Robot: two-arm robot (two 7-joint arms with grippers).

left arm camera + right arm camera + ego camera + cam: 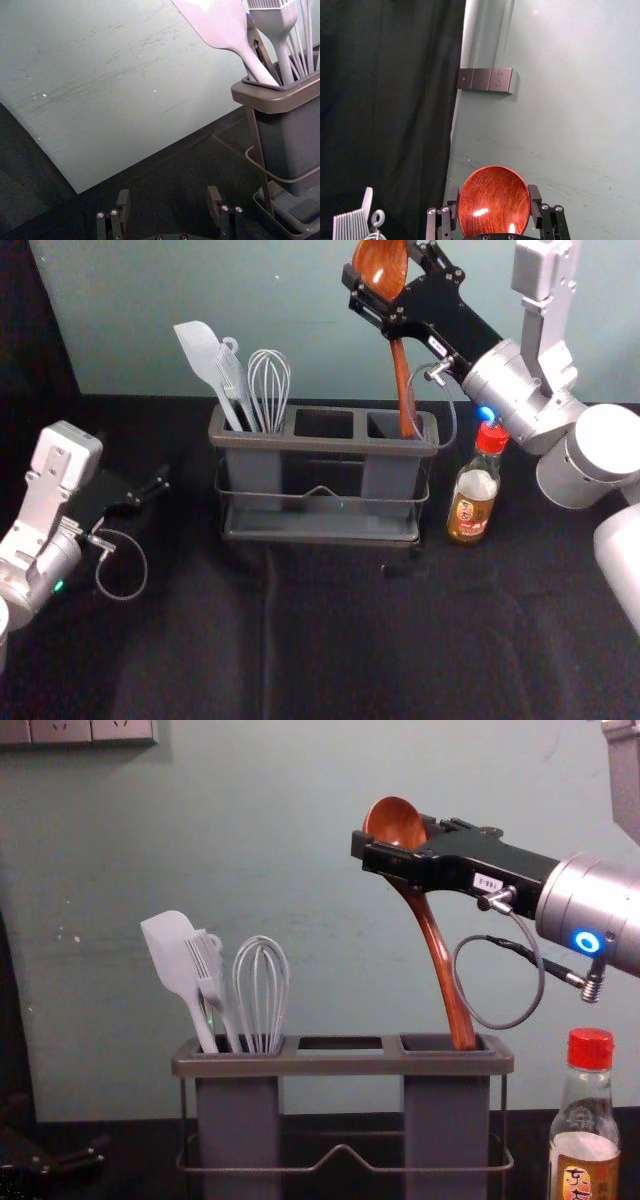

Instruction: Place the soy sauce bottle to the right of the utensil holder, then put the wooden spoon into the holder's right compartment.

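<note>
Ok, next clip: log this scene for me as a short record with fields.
holder: upright, three openings
left compartment: spatula, brush, whisk
right compartment: wooden spoon, bowl up, tilted
soy sauce bottle: upright, red cap on, right of holder
right gripper: at spoon's bowl
left gripper: open, left of holder

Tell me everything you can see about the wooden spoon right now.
The wooden spoon is glossy reddish-brown, with a rounded, hollowed bowl showing dark grain and bright highlights, and a long slim handle. It stands bowl up, tilted, the bowl leaning to the left. The right gripper holds it with a finger on each side of the bowl. The handle runs down into the right compartment of the utensil holder, its end hidden.
</note>
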